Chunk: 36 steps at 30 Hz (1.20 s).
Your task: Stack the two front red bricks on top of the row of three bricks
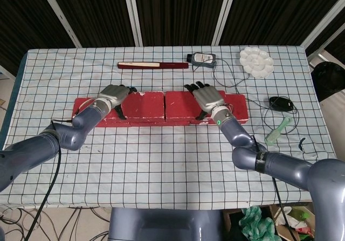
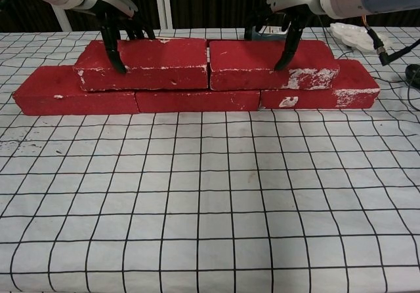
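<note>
While both upper bricks are sitting on bottom row at frame centre, left hand is gripping left brick, right hand is gripping right brick.

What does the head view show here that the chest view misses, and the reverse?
Only the head view shows the wooden stick and green tool. Only the chest view shows the bottom row as three bricks, end to end. Both show the left hand and right hand gripping the two upper bricks.
</note>
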Each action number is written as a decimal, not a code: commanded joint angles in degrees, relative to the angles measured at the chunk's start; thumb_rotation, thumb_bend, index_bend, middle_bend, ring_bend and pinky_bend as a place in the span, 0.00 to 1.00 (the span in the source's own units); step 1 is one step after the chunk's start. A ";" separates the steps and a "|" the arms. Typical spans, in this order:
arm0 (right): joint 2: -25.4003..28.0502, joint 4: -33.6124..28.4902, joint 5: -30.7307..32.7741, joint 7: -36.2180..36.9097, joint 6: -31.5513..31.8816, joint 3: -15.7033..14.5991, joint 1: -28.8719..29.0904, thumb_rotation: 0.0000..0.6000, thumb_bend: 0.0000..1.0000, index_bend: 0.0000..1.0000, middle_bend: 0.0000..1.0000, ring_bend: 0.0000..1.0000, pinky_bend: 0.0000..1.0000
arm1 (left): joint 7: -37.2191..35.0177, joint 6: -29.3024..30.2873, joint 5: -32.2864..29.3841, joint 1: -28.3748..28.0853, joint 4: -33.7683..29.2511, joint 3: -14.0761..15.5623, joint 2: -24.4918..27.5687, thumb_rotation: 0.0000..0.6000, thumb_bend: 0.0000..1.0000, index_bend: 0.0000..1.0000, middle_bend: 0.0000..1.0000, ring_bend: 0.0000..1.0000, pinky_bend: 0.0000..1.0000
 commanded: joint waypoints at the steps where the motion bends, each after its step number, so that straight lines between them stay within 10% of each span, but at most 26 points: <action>1: 0.01 0.01 -0.01 0.01 0.00 0.00 -0.04 1.00 0.08 0.00 0.07 0.01 0.14 | 0.12 -0.07 -0.02 -0.09 0.23 0.17 -0.24 1.00 0.19 0.12 0.16 0.06 0.18; 36: 0.14 0.09 0.18 -0.58 0.08 0.01 -0.24 1.00 0.08 0.00 0.07 0.00 0.14 | -0.31 -0.21 -3.68 -2.10 1.25 2.20 -1.43 1.00 0.10 0.08 0.14 0.03 0.17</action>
